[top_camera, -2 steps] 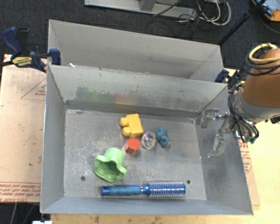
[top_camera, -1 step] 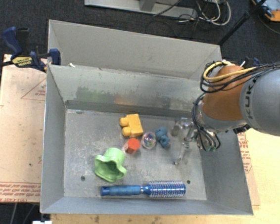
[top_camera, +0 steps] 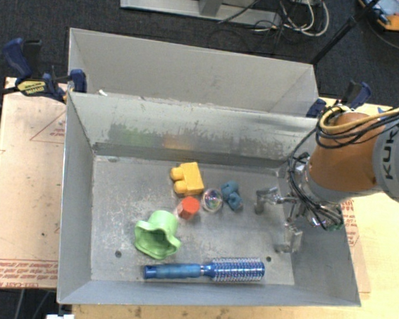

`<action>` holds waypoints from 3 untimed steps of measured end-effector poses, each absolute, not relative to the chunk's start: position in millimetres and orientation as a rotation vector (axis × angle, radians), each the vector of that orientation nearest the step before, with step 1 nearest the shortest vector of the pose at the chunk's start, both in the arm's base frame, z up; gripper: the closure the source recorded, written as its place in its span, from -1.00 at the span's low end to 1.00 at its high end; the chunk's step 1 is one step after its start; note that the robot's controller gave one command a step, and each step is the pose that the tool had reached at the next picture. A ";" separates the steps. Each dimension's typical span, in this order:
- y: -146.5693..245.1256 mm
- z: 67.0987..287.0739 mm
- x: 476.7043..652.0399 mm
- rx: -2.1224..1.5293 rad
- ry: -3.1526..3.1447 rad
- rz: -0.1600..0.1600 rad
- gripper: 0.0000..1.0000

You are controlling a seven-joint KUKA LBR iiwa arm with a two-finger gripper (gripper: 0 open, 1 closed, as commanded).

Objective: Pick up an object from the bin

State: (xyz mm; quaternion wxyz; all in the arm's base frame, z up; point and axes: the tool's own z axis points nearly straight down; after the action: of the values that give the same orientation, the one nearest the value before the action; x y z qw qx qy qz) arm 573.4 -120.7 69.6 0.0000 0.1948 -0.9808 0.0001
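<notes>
Grey metal bin (top_camera: 105,251) holds the gripper (top_camera: 277,218), its 2 fingers spread apart, gripping nothing. A blue hairbrush (top_camera: 205,270) lies below-left of it. The arm (top_camera: 392,158) reads "KU".

1. Grey sheet-metal bin (top_camera: 110,202): dull grey all over. The floor is scuffed with paler scratches and a few dark specks, and the back wall has faint green and orange tints.
2. Yellow blocky plastic toy (top_camera: 187,178): plain bright yellow.
3. Small red-orange plastic piece (top_camera: 189,207): solid red-orange with no pattern.
4. Small clear glassy ball (top_camera: 212,201): see-through, with pinkish and bluish glints.
5. Small blue knobbly figure (top_camera: 232,195): even teal-blue.
6. Light green soft crumpled cup (top_camera: 157,234): pale lime, darker in the hollow.
7. Blue plastic hairbrush (top_camera: 202,269): deep blue handle, and a head speckled with rows of pale bristles.
8. Silver-grey metal tool (top_camera: 278,219): bare metal grey, below a glossy orange wrist cover (top_camera: 341,163).
</notes>
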 end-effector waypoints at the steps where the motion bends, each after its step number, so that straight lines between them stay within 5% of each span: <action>1: -59.1 69.4 527.9 0.612 -3.079 -0.009 -1.00; 2: -41.5 70.8 496.8 0.699 -3.072 0.001 -1.00; 3: 7.7 73.3 485.2 0.796 -3.065 0.006 -1.00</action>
State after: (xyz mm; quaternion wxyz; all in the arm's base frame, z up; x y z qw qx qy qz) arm 485.2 7.7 73.3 -0.0126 0.2514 -0.9678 0.0019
